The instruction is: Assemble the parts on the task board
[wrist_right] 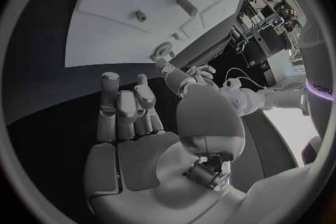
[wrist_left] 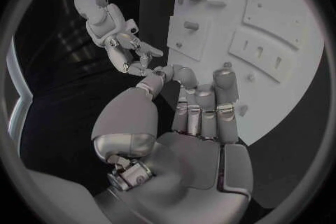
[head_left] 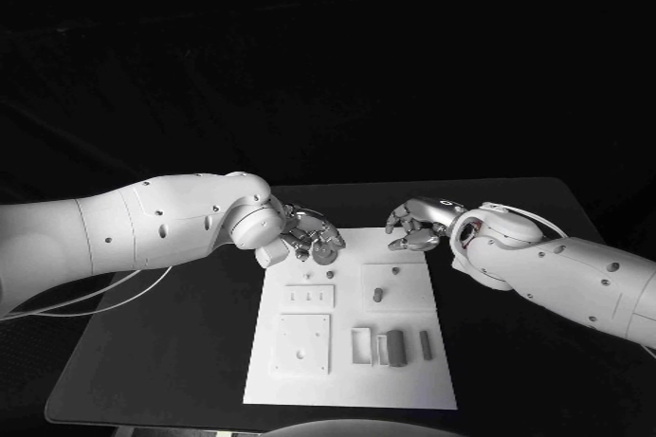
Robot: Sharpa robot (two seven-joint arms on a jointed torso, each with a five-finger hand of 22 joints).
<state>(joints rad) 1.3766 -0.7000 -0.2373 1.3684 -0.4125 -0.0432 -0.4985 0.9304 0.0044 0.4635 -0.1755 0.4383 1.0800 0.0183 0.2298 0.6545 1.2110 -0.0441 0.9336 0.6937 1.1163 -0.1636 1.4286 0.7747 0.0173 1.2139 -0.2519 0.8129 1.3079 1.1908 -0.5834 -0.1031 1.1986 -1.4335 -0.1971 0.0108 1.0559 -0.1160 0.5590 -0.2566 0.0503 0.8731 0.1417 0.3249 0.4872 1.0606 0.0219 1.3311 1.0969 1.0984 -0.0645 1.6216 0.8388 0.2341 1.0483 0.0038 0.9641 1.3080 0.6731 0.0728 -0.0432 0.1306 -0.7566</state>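
Nearest on the white board (head_left: 349,385), grey parts (head_left: 393,347) are lying loose at the right, a peg (head_left: 376,292) standing further up. At the far edge both hands are hovering: the left hand (head_left: 308,236) over the far-left corner, the right hand (head_left: 417,224) just off the far-right corner on the tabletop (head_left: 164,361), the left closed on a round part, the right loosely curled, holding nothing. Assembly is seemingly just beginning; next, the left hand needs to place its part.

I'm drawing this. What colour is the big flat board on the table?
White; the task board shows best in the head view.
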